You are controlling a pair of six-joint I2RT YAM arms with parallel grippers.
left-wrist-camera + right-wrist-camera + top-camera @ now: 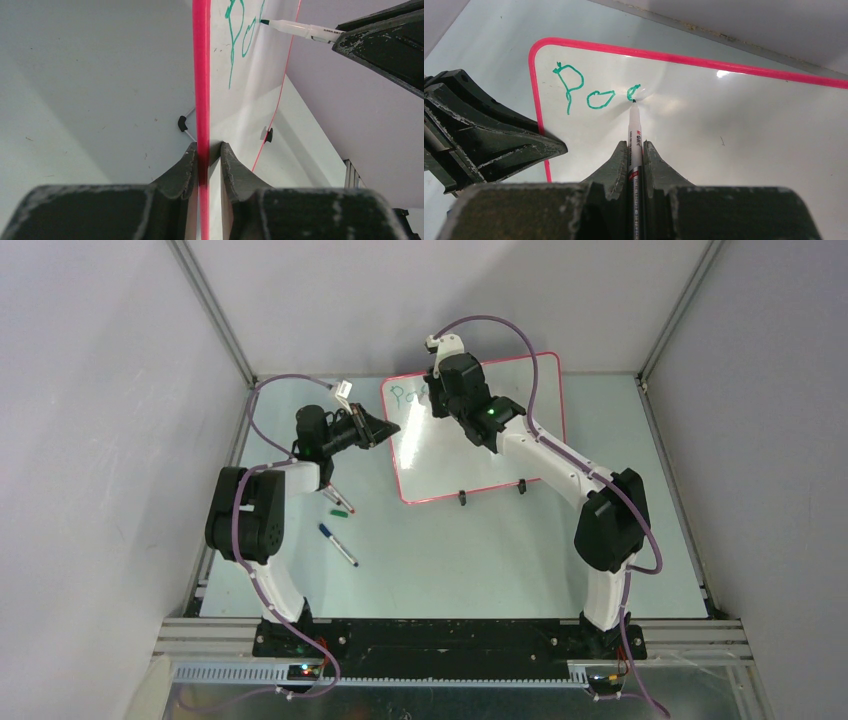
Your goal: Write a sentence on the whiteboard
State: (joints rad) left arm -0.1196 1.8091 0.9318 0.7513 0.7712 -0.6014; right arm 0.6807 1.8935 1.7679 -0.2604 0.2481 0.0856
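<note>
Green handwritten marker letters [594, 95], so far "Po" and the start of a third letter, sit at the top left corner of the large glossy white whiteboard with a thin red-pink rim [480, 455], which stands tilted on two small black feet [462, 498] at the far middle of the pale table [480, 560]. My right gripper [636, 147] is clamped on a slim white marker pen [633, 117] whose tip touches the board at that third letter, while my left gripper [207, 150] pinches the board's left rim between narrow jaws. Three loose pens [338, 545] lie on the table near and left of the board.
</note>
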